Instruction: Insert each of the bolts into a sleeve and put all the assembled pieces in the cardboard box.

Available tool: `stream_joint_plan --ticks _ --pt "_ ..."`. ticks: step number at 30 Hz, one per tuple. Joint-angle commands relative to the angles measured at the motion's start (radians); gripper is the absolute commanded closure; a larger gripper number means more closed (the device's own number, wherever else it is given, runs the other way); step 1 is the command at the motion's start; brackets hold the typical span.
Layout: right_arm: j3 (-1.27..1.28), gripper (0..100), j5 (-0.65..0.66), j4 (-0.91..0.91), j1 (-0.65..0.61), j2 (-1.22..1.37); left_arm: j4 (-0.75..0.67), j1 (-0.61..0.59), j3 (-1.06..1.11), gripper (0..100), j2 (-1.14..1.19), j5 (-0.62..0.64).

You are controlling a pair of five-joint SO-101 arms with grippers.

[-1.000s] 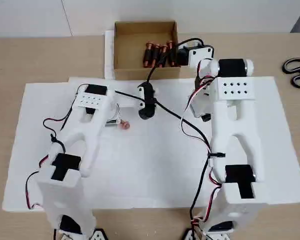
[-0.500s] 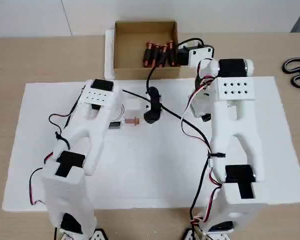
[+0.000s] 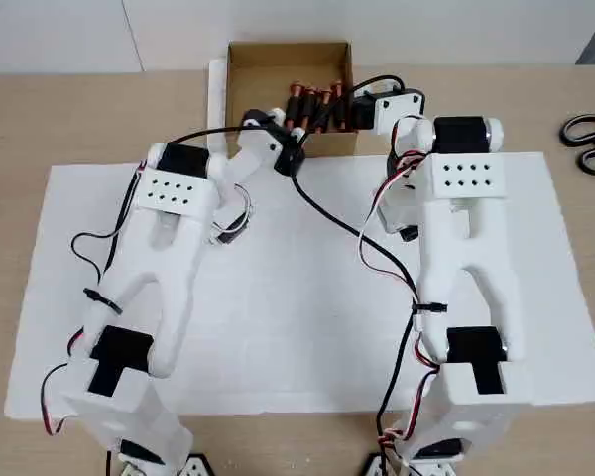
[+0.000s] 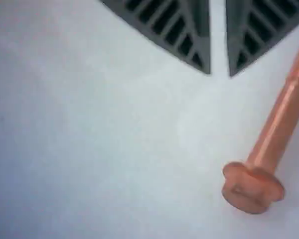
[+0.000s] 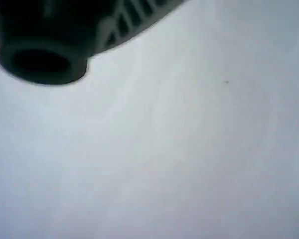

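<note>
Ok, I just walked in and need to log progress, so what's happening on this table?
Bolts are being packed into a cardboard box. The left gripper hangs over the white sheet, its fingers narrowly apart and empty, with a copper bolt lying just beside them. In the high view it is well in front of the box. Several copper pieces already lie in the box. The right gripper is over the sheet, in front and to the right of the box.

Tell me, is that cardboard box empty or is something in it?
Not empty: several orange-and-black pieces lie in the cardboard box, toward its right wall.
</note>
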Motion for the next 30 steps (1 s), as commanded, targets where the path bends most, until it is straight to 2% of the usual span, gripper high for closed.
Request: stream_joint_plan --ticks 1,4,10,12,16,18,26,30 --pt "-0.005 99.5 -0.012 0.007 0.002 -0.064 0.000 -0.015 0.001 99 -0.057 0.054" --pt "-0.005 99.5 -0.012 0.007 0.002 -0.064 -0.064 -0.060 0.001 99 -0.057 -0.023" --pt "-0.005 99.5 -0.012 0.007 0.002 -0.065 -0.114 -0.141 0.024 99 -0.020 -0.430" --pt "-0.005 99.5 -0.012 0.007 0.002 -0.065 -0.114 -0.153 0.025 97 0.018 -0.519" --pt "-0.005 99.5 -0.012 0.007 0.002 -0.064 -0.127 -0.161 0.016 83 0.064 -0.537" --pt "-0.005 99.5 -0.012 0.007 0.002 -0.062 -0.130 -0.158 0.013 79 0.074 -0.540" --pt "-0.005 99.5 -0.012 0.007 0.001 -0.061 -0.230 -0.130 0.018 79 0.077 -0.540" --pt "-0.005 99.5 -0.012 0.007 0.001 -0.061 -0.233 -0.104 0.013 80 0.133 -0.542"
